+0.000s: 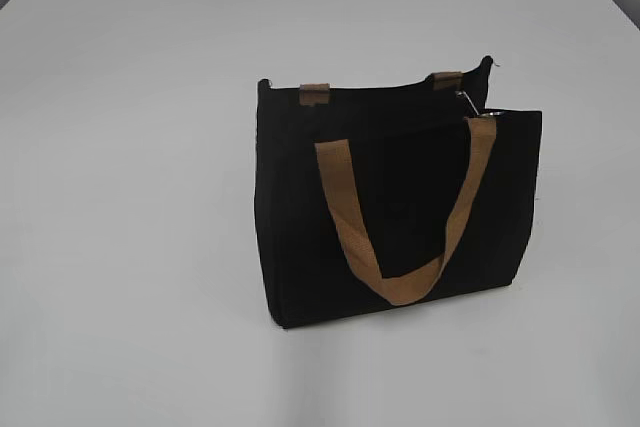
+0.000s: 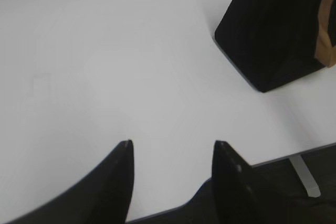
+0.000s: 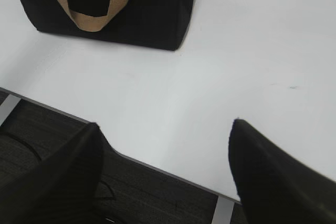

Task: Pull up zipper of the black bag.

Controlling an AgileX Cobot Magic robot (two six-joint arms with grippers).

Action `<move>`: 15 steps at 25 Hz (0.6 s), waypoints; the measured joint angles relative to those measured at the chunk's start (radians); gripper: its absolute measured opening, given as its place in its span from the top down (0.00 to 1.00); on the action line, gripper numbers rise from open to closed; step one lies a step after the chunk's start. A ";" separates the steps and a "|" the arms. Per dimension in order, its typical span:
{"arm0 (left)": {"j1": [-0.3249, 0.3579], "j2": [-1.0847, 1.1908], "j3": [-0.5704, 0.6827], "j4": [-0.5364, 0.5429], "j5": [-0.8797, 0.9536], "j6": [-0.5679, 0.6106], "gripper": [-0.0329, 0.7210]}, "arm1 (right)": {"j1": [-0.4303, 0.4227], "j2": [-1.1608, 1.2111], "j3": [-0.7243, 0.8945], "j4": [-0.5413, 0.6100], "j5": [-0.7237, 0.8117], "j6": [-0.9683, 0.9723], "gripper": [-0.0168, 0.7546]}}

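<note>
The black bag (image 1: pixel 400 202) stands upright on the white table, right of centre, with a tan handle (image 1: pixel 400 237) hanging down its front. The small silvery zipper pull (image 1: pixel 466 100) sits at the top edge near the right end. Neither gripper shows in the exterior view. My left gripper (image 2: pixel 172 142) is open and empty over the table's front edge, with the bag's corner (image 2: pixel 268 30) far off at upper right. My right gripper (image 3: pixel 165 124) is open and empty at the table's near edge, with the bag (image 3: pixel 152 9) at the top left.
The white table (image 1: pixel 130 197) spreads all round the bag. Its front edge and a metal leg (image 2: pixel 305 174) show in the left wrist view, with dark floor (image 3: pixel 131 192) below the edge in the right wrist view.
</note>
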 joint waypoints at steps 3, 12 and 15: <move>0.000 0.007 0.027 -0.008 -0.087 0.000 0.47 | 0.000 0.000 0.011 -0.021 -0.009 0.000 0.23; 0.000 0.026 0.044 -0.008 -0.131 0.000 0.47 | 0.000 0.000 0.049 -0.033 -0.121 0.000 0.23; 0.000 0.026 0.044 -0.008 -0.131 0.000 0.48 | 0.000 0.000 0.050 -0.033 -0.125 0.000 0.23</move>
